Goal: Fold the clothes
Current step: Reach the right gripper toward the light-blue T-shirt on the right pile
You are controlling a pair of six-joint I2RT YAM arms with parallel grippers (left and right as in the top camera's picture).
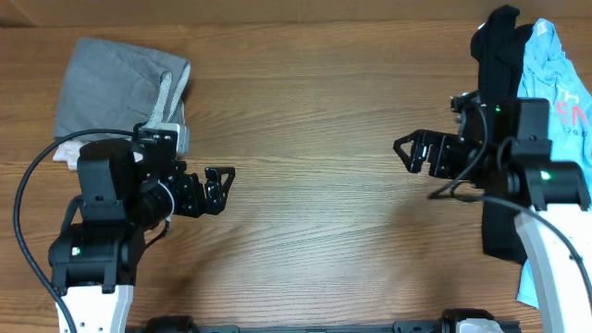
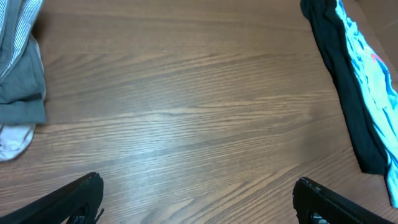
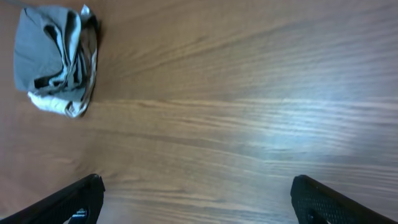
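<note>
While the T-shirt (image 1: pixel 548 63) lies bunched against a black garment (image 1: pixel 496 57) at the frame's right edge, the left gripper (image 1: pixel 220 188) and right gripper (image 1: pixel 407 151) hover spread wide and empty, so folding looks unstarted and the next move likely calls for pulling the T-shirt to centre.

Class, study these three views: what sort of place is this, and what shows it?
Probably a robot workbench for laundry-folding practice, not a home: the left gripper and right gripper hover over a wooden table, folded grey garments at one end, a blue T-shirt and black garment at the other.
</note>
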